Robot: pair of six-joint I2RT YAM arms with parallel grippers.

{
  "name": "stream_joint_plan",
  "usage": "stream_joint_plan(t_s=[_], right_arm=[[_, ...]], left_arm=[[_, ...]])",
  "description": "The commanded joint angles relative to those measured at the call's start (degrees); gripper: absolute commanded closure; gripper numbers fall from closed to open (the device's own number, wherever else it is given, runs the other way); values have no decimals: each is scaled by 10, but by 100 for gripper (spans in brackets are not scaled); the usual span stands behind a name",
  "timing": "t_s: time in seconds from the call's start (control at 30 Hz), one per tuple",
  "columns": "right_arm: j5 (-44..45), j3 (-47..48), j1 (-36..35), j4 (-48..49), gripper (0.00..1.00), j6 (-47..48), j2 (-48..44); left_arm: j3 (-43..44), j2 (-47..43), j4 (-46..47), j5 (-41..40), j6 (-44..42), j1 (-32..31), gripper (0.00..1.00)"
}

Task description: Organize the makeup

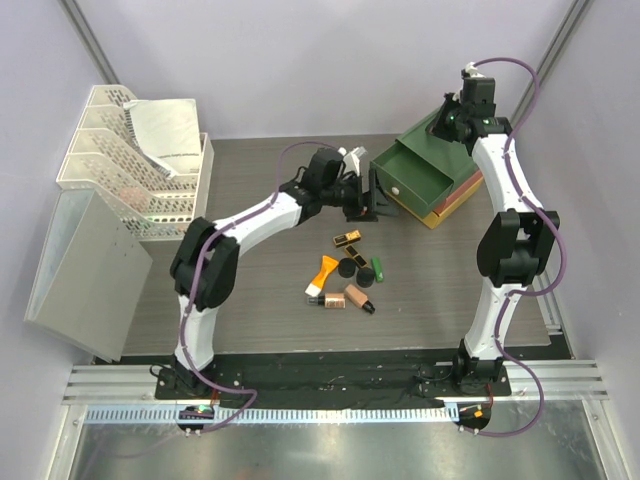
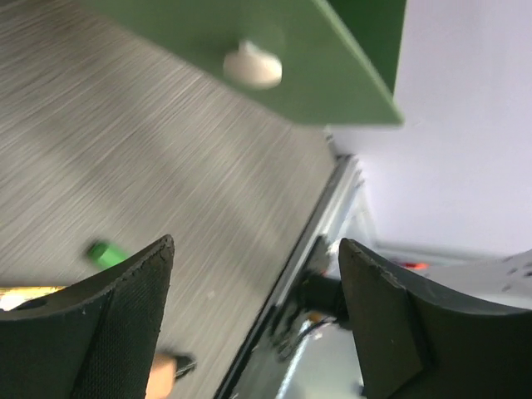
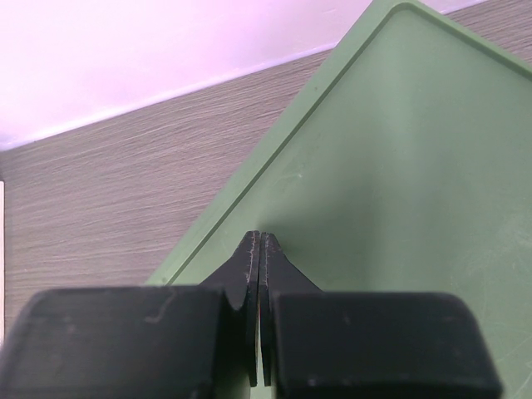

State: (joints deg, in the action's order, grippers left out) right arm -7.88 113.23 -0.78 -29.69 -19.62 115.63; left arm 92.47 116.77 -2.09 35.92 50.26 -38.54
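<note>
The drawer box (image 1: pixel 452 200) is taken as the landmark. It is seen at the far right of the table (image 1: pixel 250 210), with its green drawer (image 1: pixel 420 172) standing pulled out toward the left arm.

The left gripper (image 1: pixel 366 200) is held just in front of that drawer's face. In the left wrist view its jaws are spread wide with nothing between the fingers (image 2: pixel 125 307), and the white knob (image 2: pixel 253 66) of the drawer is seen above and apart from them.

The right gripper (image 3: pixel 260 239) is placed at the green top of the drawer box, at its far corner. Its jaws are pressed together with nothing held. Whether the tips touch the surface cannot be told.

The makeup (image 1: pixel 346 270) is gathered in a loose cluster on the table, near the drawer box on the side toward the arm bases, and none of it is in the drawer.

- The black-gold sticks (image 1: pixel 347 237) include the piece lying closest to the drawer box.
- The round compacts (image 1: pixel 349 266) lie in the middle of the cluster.
- The green tube (image 1: pixel 378 268) is found just beside the compacts, on the drawer-box side, and it is also glimpsed, blurred, in the left wrist view (image 2: pixel 106 253).
- The orange tube (image 1: pixel 322 272) and the peach bottle (image 1: pixel 355 297) are laid farthest from the drawer box.
</note>
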Motion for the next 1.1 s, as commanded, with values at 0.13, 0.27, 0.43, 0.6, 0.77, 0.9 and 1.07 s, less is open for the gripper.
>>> stream_joint_plan(t_s=[0.13, 0.27, 0.43, 0.6, 0.77, 0.9, 1.07], right_arm=[[9, -60, -3, -158, 99, 27, 47], [8, -69, -3, -158, 99, 31, 44], [3, -79, -3, -158, 99, 33, 42], [1, -91, -3, -159, 99, 35, 36], [2, -100, -2, -158, 99, 38, 29], [2, -107, -3, -159, 99, 39, 25], [1, -112, -3, -157, 99, 39, 23]], left_arm=[[-47, -101, -295, -144, -240, -17, 20], [-74, -123, -361, -239, -293, -30, 22], [-129, -149, -394, -308, -300, -44, 22], [-166, -151, -381, -335, -286, -44, 23], [-176, -130, -350, -315, -277, -45, 24], [-159, -105, -336, -311, -273, -45, 29], [-135, -56, -338, -310, -274, -45, 48]])
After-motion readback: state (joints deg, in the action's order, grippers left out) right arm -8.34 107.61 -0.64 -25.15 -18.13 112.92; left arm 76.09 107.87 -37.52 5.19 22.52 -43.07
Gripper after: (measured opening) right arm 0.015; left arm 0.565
